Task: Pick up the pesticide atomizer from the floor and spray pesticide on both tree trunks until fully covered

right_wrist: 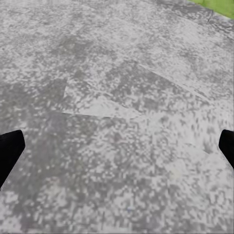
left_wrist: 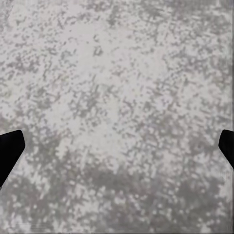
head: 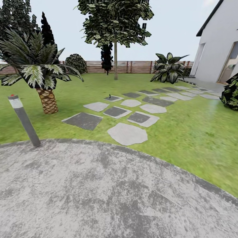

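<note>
A small dark upright object, apparently the pesticide atomizer [head: 109, 96], stands on a dark stone slab [head: 112, 98] far out on the lawn. Beyond it, near the fence, rises a tall tree with a pale trunk [head: 115, 61] and a ragged dark crown. Another dark crown [head: 15, 15] shows at the far left behind the palm; its trunk is hidden. My left gripper [left_wrist: 117, 151] is open over mottled grey paving [left_wrist: 117, 73], its black fingertips [left_wrist: 9, 151] at the frame edges. My right gripper [right_wrist: 117, 151] is open the same way over the paving [right_wrist: 122, 87], with nothing between its fingers.
A round grey paved patch [head: 99, 191] lies just ahead. A grey bollard lamp [head: 24, 120] leans at its left edge, by a short palm [head: 46, 99]. Stone slabs [head: 127, 134] lead across the grass [head: 191, 132] toward a white house [head: 218, 43]. A broad-leafed shrub [head: 169, 68] and a slat fence [head: 138, 66] stand behind.
</note>
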